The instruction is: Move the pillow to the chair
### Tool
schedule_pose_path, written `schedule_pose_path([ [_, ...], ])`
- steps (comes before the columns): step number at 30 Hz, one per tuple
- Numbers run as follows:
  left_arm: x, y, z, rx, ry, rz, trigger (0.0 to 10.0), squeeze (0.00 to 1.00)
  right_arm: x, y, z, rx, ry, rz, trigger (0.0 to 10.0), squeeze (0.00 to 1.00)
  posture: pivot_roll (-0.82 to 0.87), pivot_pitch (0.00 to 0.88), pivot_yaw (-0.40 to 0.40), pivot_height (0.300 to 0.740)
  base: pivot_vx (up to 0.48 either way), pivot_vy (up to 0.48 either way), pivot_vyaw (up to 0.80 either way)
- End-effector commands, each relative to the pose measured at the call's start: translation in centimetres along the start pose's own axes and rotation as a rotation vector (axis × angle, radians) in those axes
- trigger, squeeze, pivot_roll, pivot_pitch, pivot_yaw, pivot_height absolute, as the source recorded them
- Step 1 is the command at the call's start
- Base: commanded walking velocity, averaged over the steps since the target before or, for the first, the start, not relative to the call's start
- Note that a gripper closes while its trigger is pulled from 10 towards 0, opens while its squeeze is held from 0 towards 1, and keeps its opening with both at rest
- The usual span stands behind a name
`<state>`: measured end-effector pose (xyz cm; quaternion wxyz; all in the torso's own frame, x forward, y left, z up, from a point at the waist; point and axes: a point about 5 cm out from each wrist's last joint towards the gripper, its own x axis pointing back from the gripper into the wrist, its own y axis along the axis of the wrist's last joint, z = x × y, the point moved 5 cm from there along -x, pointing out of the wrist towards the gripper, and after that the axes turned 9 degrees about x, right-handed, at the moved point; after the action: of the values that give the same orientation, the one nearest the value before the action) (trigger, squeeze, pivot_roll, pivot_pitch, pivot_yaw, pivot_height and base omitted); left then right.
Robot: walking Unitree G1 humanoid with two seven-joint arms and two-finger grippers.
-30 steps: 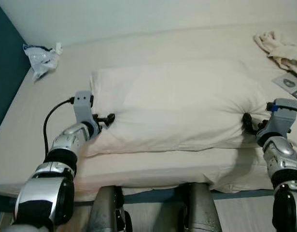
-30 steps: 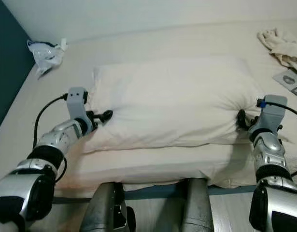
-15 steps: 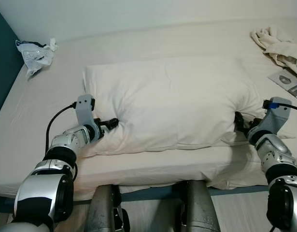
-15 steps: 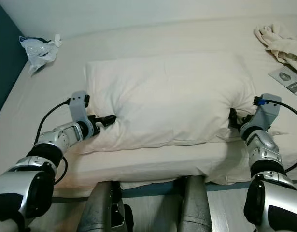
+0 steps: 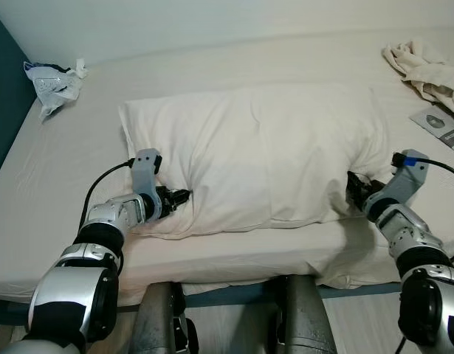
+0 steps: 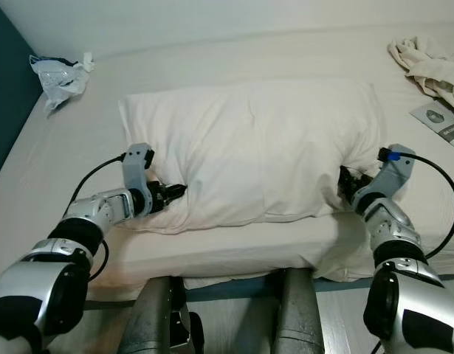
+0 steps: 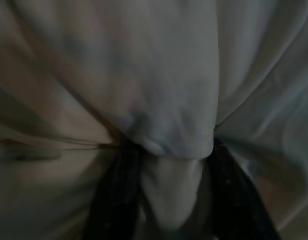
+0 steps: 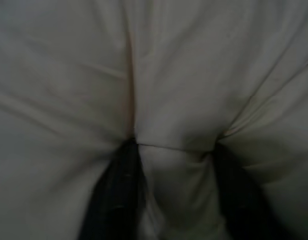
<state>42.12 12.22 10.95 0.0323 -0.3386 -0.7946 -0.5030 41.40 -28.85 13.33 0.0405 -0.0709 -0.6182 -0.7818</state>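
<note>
**Robot Taking Pillow by Both Ends at Bedside**

A plump white fabric pillow (image 5: 256,155) is lying across the near half of a cream-sheeted bed (image 5: 212,254), its long side facing the robot. The left gripper (image 5: 181,198) is pinching a fold of cloth at the pillow's left end, and the right gripper (image 5: 353,193) is doing the same at the right end; both wrist views are showing the fabric bunched between two black fingers (image 7: 116,200). No chair is appearing in these frames.

The risk, as it looks here, is that each grip is holding loose cover rather than filling, so the cloth may be slipping free or the pillow sagging in the middle once lifted.

Around it, a crumpled white plastic bag (image 5: 53,81) is sitting at the far left corner by a dark teal wall (image 5: 4,110), a rumpled beige cloth (image 5: 426,66) and a grey packet (image 5: 441,127) at the right.
</note>
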Motion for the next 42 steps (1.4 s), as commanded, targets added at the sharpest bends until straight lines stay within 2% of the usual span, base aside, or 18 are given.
schedule_pose_path([
  [1, -1.0, -4.6, -1.2, 0.065, -0.059, 0.155, 0.0, 0.00, -0.2, -3.9, 2.7, -0.042, 0.093, 0.129, 0.0, 0.00, 0.07, 0.337, 0.110, 0.590, 0.000, 0.000, 0.00],
  [8, -1.1, -4.3, -1.8, 0.098, -0.086, 0.123, 0.0, 0.00, -0.3, -3.6, 3.0, -0.035, 0.092, 0.112, 0.0, 0.00, 0.07, 0.329, 0.111, 0.590, 0.000, 0.000, 0.00],
  [15, -1.1, -2.6, -2.1, 0.125, -0.106, 0.022, 0.0, 0.00, -0.5, -2.9, 3.5, -0.009, 0.111, 0.079, 0.0, 0.00, 0.06, 0.307, 0.104, 0.590, 0.000, 0.000, 0.00],
  [18, -1.1, -1.7, -2.1, 0.125, -0.102, -0.036, 0.0, 0.00, -0.7, -2.4, 3.8, 0.005, 0.116, 0.057, 0.0, 0.00, 0.06, 0.285, 0.097, 0.590, 0.000, 0.000, 0.00],
  [20, -0.7, -0.3, -2.1, 0.126, -0.106, -0.119, 0.0, 0.00, -0.9, -1.4, 4.2, 0.052, 0.120, 0.020, 0.0, 0.00, 0.05, 0.268, 0.091, 0.590, 0.000, 0.000, 0.00],
  [22, 0.1, 2.1, -2.2, 0.113, -0.113, -0.255, 0.0, 0.00, -1.2, 0.6, 4.6, 0.157, 0.104, -0.077, 0.0, 0.00, 0.04, 0.245, 0.083, 0.590, 0.000, 0.000, 0.00],
  [23, 0.1, 2.1, -2.2, 0.113, -0.113, -0.255, 0.0, 0.00, -1.2, 0.6, 4.6, 0.157, 0.104, -0.077, 0.0, 0.00, 0.04, 0.245, 0.083, 0.590, 0.000, 0.000, 0.00],
  [24, 0.6, 3.2, -2.1, 0.080, -0.096, -0.325, 0.0, 0.00, -1.2, 1.6, 5.0, 0.209, 0.097, -0.130, 3.5, 0.00, 0.04, 0.220, 0.077, 0.590, 0.000, 0.000, 0.00],
  [25, 0.6, 3.2, -2.1, 0.080, -0.096, -0.325, 0.0, 0.00, -1.2, 1.6, 5.0, 0.209, 0.097, -0.130, 3.5, 0.00, 0.04, 0.220, 0.077, 0.590, 0.000, 0.000, 0.00],
  [26, 1.2, 4.3, -2.0, 0.026, -0.064, -0.400, 0.0, 0.00, -1.2, 2.5, 5.5, 0.268, 0.080, -0.182, 10.0, 0.00, 0.03, 0.199, 0.070, 0.590, 0.000, 0.000, 0.00],
  [27, 2.4, 5.6, -1.5, -0.056, 0.023, -0.507, 10.0, 0.00, -1.0, 3.5, 6.4, 0.333, 0.068, -0.253, 10.0, 0.00, 0.01, 0.166, 0.059, 0.590, 0.000, 0.000, 0.00],
  [29, 2.8, 6.1, -1.2, -0.081, 0.066, -0.545, 10.0, 0.00, -0.9, 3.7, 6.8, 0.347, 0.068, -0.276, 10.0, 0.00, 0.01, 0.166, 0.059, 0.590, 0.000, 0.000, 0.00],
  [32, 5.0, 7.4, -0.9, -0.116, 0.126, -0.691, 10.0, 0.00, -0.3, 4.2, 8.9, 0.395, 0.090, -0.374, 10.0, 0.00, 0.00, 0.127, 0.045, 0.590, 0.000, 0.000, 0.00],
  [34, 5.5, 7.4, -1.1, -0.133, 0.133, -0.721, 10.0, 0.00, -0.1, 4.3, 9.4, 0.396, 0.092, -0.398, 10.0, 0.00, 0.00, 0.120, 0.042, 0.590, 0.000, 0.000, 0.00],
  [37, 6.0, 6.7, -1.6, -0.106, 0.122, -0.759, 10.0, 0.00, 0.1, 4.4, 10.3, 0.396, 0.093, -0.427, 10.0, 0.00, 0.00, 0.100, 0.033, 0.590, 0.000, 0.000, 0.00],
  [42, 6.1, 6.0, -1.9, -0.098, 0.135, -0.777, 10.0, 0.00, 0.3, 4.3, 10.7, 0.378, 0.084, -0.446, 10.0, 0.00, 0.00, 0.086, 0.030, 0.590, 0.000, 0.000, 0.00],
])
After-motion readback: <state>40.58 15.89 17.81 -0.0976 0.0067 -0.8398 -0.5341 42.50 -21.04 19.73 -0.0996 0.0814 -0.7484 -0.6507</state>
